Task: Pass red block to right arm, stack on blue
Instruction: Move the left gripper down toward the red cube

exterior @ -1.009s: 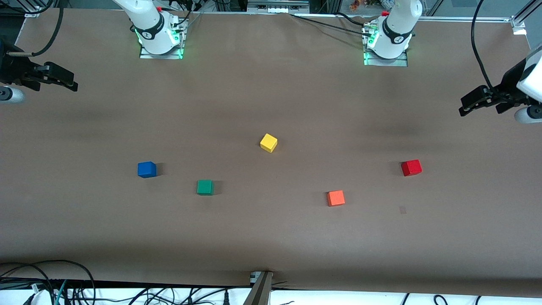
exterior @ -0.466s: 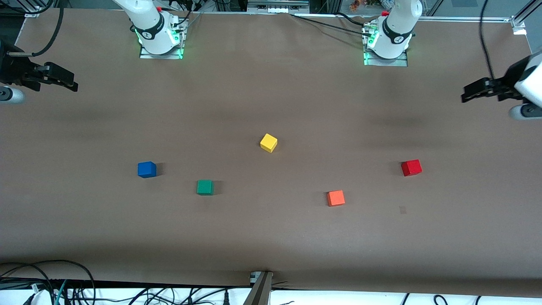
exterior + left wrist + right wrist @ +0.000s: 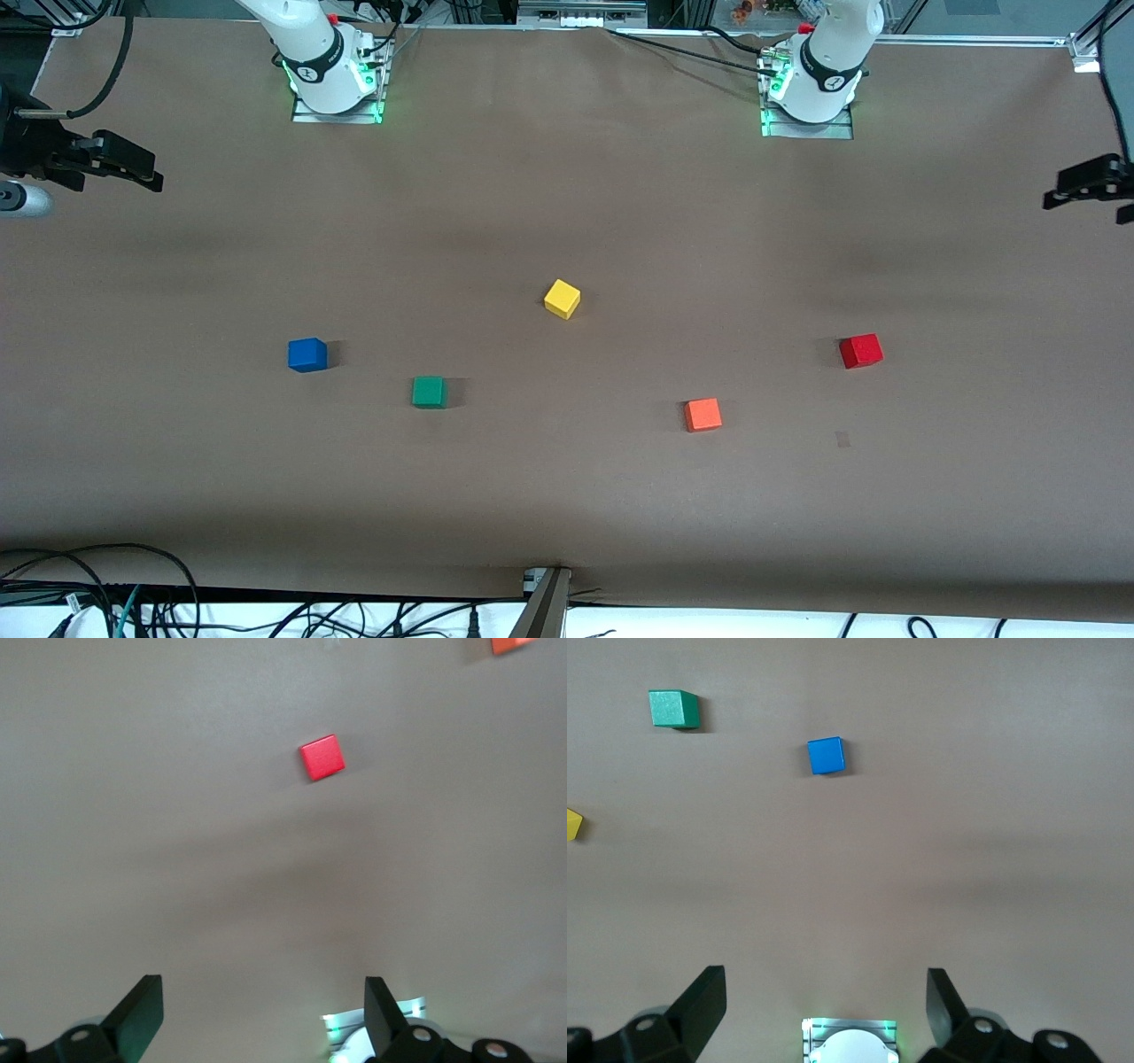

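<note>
Left hand (image 3: 1085, 182) retreated; red block (image 3: 860, 351) well apart.

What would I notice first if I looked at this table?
Five bright little cubes on the brown table: the yellow cube in the middle, the blue cube and green cube toward the right arm's end, the orange cube and red block toward the left arm's. Both grippers hang open at the table's ends, right gripper and left gripper.
</note>
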Robot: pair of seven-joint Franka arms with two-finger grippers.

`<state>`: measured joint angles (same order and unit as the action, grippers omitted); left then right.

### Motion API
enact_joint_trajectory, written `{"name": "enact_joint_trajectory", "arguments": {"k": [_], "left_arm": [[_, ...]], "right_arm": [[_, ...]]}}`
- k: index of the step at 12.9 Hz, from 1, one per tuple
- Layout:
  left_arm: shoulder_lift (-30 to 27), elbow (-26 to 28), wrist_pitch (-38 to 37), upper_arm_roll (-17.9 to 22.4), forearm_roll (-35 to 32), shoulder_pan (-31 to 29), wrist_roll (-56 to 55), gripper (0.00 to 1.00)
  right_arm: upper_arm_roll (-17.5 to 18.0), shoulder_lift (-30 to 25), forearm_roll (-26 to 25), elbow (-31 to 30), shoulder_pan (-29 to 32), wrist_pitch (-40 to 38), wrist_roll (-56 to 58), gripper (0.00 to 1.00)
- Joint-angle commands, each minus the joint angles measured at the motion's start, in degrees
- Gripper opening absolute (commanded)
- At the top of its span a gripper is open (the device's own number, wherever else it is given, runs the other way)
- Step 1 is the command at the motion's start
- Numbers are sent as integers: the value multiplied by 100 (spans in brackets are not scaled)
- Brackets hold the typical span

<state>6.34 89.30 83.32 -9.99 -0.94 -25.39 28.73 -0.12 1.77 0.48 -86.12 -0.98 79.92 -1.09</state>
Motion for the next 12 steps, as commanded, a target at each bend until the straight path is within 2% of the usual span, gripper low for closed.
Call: {"name": "enact_joint_trajectory", "arguments": {"k": [1, 7, 10, 12], "left_arm": [[498, -62, 254, -82, 329, -465, 1069, 100], [1816, -97, 1027, -82, 1236, -1327, 3890, 100], [2448, -97, 1379, -82, 1797, -1538, 5523, 100], [2783, -106, 1581, -82, 2010, -1574, 6203, 100]], "right_arm": [[4, 51, 84, 131, 28, -29, 83, 100], [4, 60, 145, 131, 28, -29, 83, 100], [-5, 60, 154, 131, 28, -29, 92, 100], [-14, 60, 154, 131, 28, -29, 83, 100]]}}
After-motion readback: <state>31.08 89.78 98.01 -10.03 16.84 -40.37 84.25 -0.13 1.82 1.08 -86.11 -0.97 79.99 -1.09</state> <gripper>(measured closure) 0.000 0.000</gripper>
